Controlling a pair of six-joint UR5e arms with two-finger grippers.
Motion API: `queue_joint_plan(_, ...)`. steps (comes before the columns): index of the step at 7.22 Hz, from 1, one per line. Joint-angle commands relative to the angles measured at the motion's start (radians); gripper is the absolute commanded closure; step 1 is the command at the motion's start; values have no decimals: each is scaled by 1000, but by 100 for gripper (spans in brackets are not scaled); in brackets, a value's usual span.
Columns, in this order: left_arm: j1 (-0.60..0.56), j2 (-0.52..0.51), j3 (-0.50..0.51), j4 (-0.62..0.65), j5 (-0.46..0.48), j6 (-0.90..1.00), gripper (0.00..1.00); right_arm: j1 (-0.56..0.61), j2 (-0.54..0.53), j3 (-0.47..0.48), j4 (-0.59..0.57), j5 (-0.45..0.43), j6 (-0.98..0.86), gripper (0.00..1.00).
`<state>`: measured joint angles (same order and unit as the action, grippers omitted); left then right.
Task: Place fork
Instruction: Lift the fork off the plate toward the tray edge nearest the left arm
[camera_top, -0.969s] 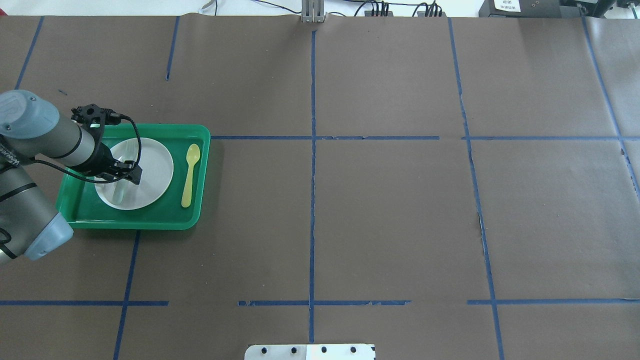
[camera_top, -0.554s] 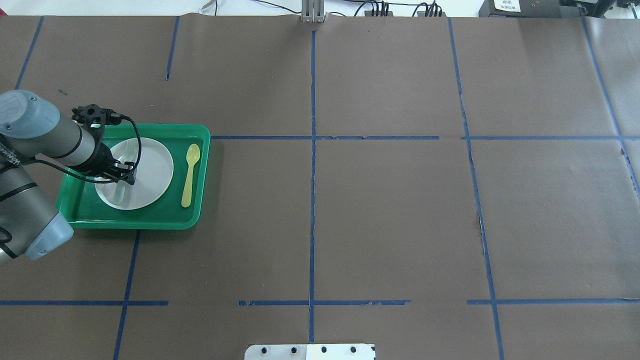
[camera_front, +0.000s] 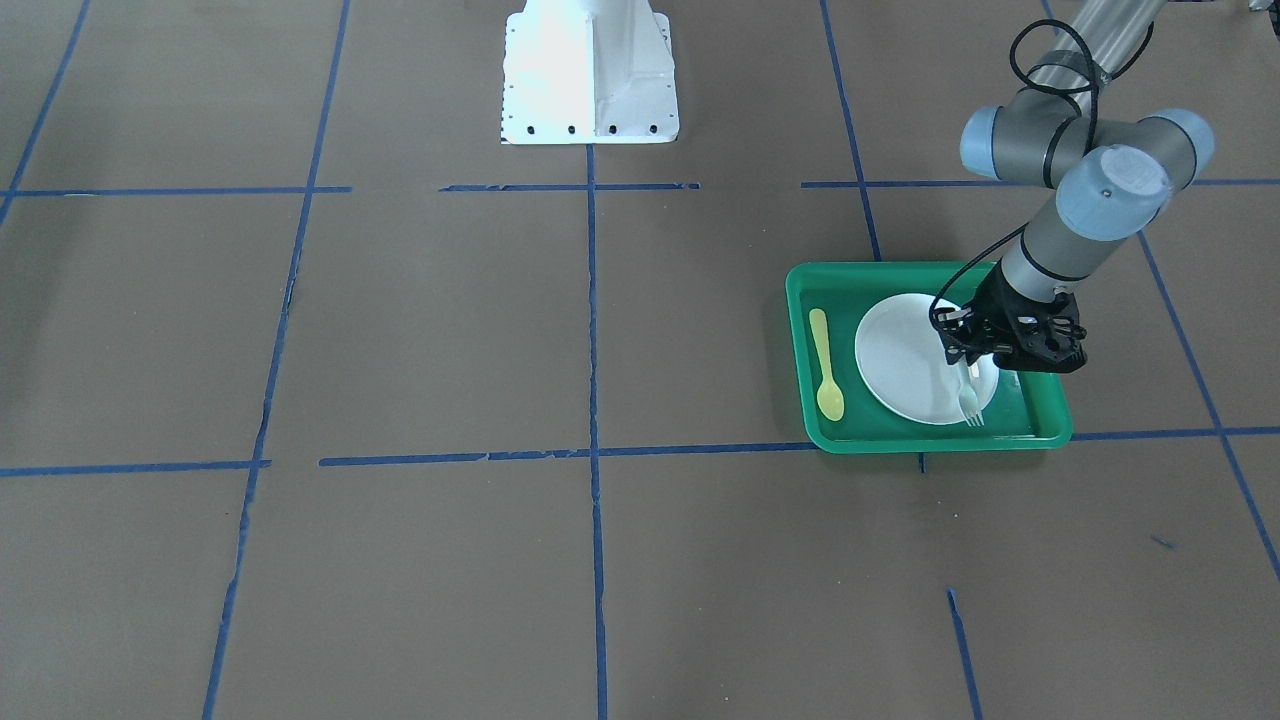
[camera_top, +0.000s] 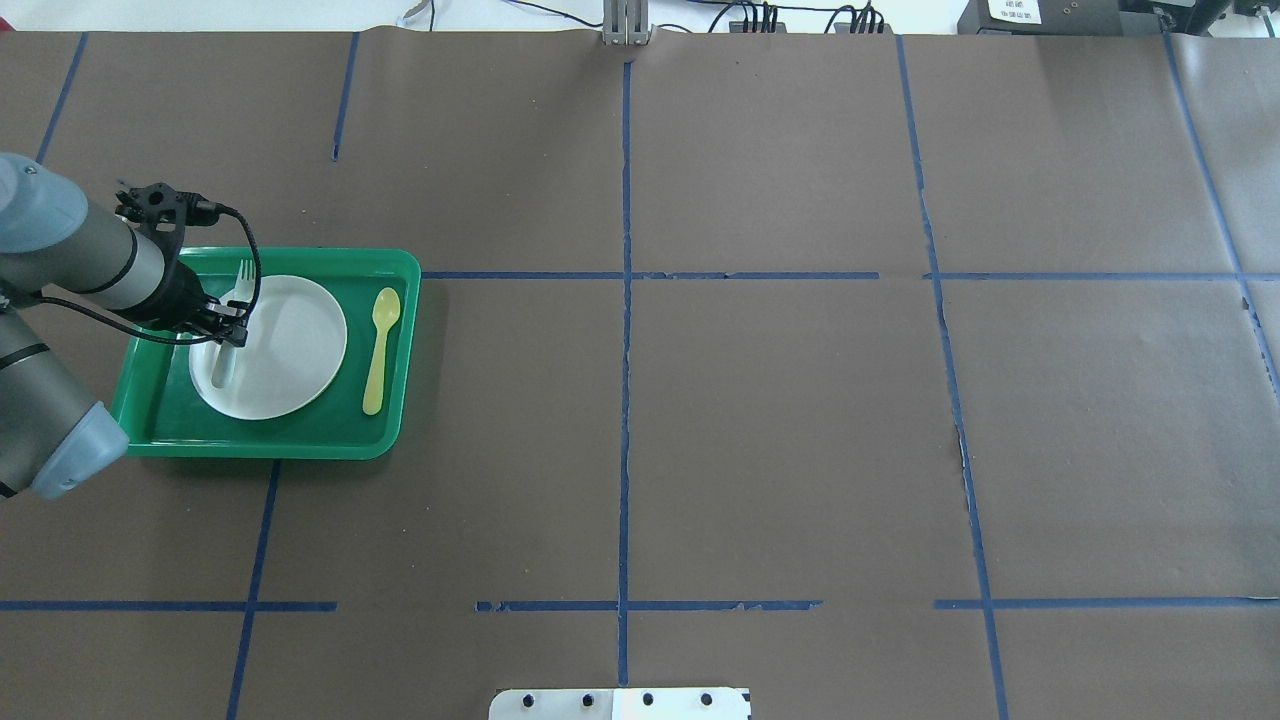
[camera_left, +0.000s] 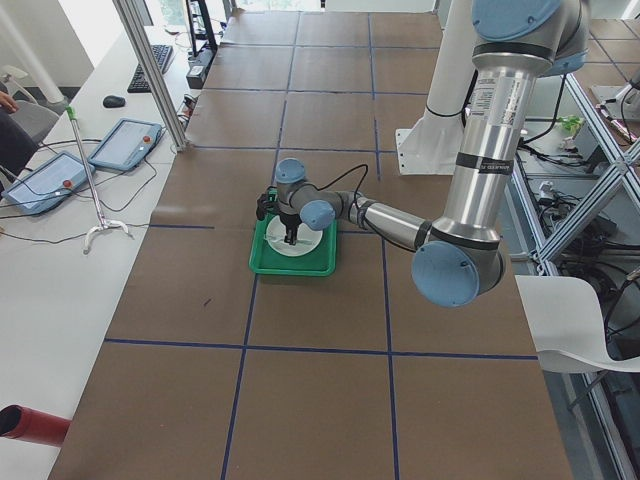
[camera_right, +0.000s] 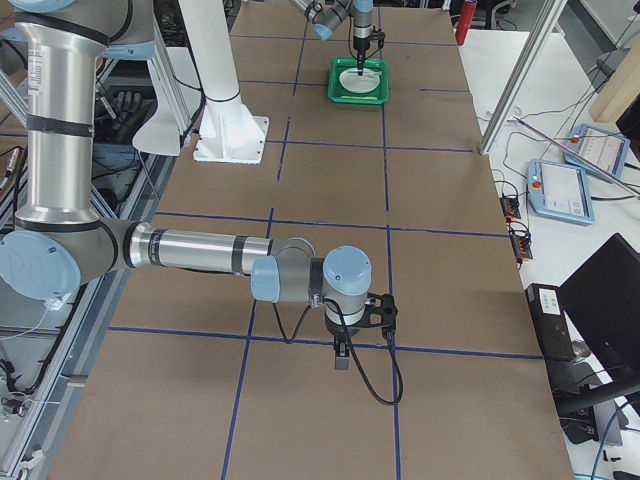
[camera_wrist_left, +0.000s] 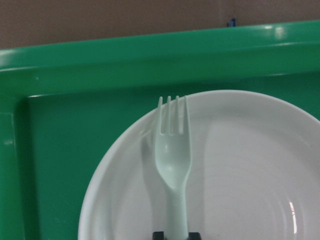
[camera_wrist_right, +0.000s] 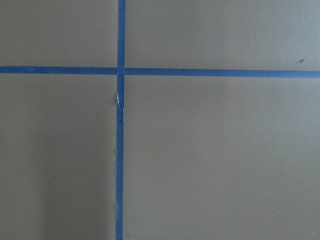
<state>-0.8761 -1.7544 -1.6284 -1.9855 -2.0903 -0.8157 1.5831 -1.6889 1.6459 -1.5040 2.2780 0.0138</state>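
Note:
The fork (camera_top: 243, 283) is pale and translucent, with short tines. My left gripper (camera_top: 229, 333) is shut on its handle over the left part of the white plate (camera_top: 300, 345) in the green tray (camera_top: 300, 437). In the left wrist view the fork (camera_wrist_left: 173, 155) points its tines at the tray's far rim (camera_wrist_left: 125, 60) and casts a shadow on the plate (camera_wrist_left: 250, 170). In the front view the fork (camera_front: 968, 402) sticks out below the gripper (camera_front: 975, 368). My right gripper (camera_right: 341, 358) shows only in the right side view, low over bare table; I cannot tell if it is open.
A yellow spoon (camera_top: 380, 345) lies in the tray to the right of the plate in the top view, to its left in the front view (camera_front: 826, 365). The tray sits at the table's far left. Brown paper with blue tape lines covers the table (camera_top: 780, 430). The robot's white base plate (camera_front: 588, 70) stands mid-table.
My left gripper closed on the fork's handle, then moved left and toward the far side of the tray with it. The fork's tines now show clear of the gripper.

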Motion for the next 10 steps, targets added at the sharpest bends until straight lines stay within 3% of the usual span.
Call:
queue_joint_plan(1,-73,35,-48,7,-8,71,100,0,0,0,1,0,0,0)
queue_joint_plan(3,-106,137,-58,1,-10,195,100,0,0,0,-1,0,0,0)
queue_joint_plan(7,-93,122,-22,1,-16,141,100,0,0,0,1,0,0,0)
queue_joint_plan(9,-92,116,-24,-1,-143,116,100,0,0,0,1,0,0,0)
queue_joint_plan(10,-92,104,-18,-3,-143,90,100,0,0,0,1,0,0,0)
